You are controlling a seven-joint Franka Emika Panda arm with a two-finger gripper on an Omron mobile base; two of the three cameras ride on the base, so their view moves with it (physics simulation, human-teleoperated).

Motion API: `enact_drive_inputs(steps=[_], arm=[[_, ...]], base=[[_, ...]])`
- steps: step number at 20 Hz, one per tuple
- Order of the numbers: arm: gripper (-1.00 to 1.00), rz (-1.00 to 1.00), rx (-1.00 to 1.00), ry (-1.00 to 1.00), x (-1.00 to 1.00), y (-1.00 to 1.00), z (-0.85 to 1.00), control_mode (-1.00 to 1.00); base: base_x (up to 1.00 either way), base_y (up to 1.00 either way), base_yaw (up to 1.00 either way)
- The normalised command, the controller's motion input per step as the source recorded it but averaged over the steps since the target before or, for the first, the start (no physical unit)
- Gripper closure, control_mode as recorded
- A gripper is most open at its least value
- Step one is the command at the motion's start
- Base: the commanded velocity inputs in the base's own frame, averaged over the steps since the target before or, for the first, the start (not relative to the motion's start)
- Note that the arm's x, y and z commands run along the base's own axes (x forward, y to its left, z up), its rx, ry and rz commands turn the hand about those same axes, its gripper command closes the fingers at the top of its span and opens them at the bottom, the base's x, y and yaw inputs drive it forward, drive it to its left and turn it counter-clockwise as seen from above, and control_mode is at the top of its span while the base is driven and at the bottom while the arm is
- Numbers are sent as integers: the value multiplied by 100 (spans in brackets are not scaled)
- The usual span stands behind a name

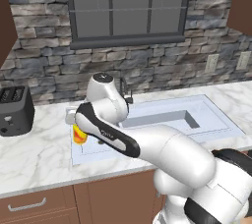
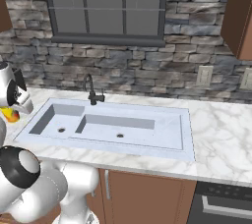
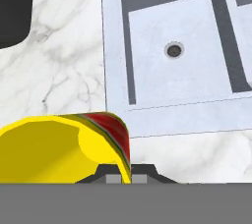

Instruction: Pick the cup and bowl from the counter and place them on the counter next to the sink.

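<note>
gripping glossy yellow cup (image 3: 54, 149), veined marble counter (image 3: 59, 70)

The yellow cup (image 3: 59, 149) with its red-orange mark is held off the counter (image 1: 44, 144), its wall pinched in the closed gripper (image 3: 127, 176), open mouth facing the hand camera. It hangs just beside the left rim of the pale bluish-white sink (image 2: 123, 125), over white marble.

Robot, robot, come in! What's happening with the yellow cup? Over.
Gripper shut on the cup, gripping its rim. Cup over the counter, beside the sink. Toaster off to the side, nothing in the way.
</note>
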Motion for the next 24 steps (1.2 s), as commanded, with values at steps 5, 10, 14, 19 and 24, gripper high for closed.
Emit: enact_drive_inputs(steps=[5, 10, 14, 19, 24], arm=[[100, 0, 0, 0, 20, 32, -22, -100], [100, 0, 0, 0, 22, 32, -23, -100], [100, 0, 0, 0, 15, 28, -23, -100], [100, 0, 0, 0, 4, 30, -29, -100], [100, 0, 0, 0, 0, 23, -25, -100]], base=[[0, 0, 0], [0, 0, 0], [0, 0, 0], [0, 0, 0], [0, 0, 0]])
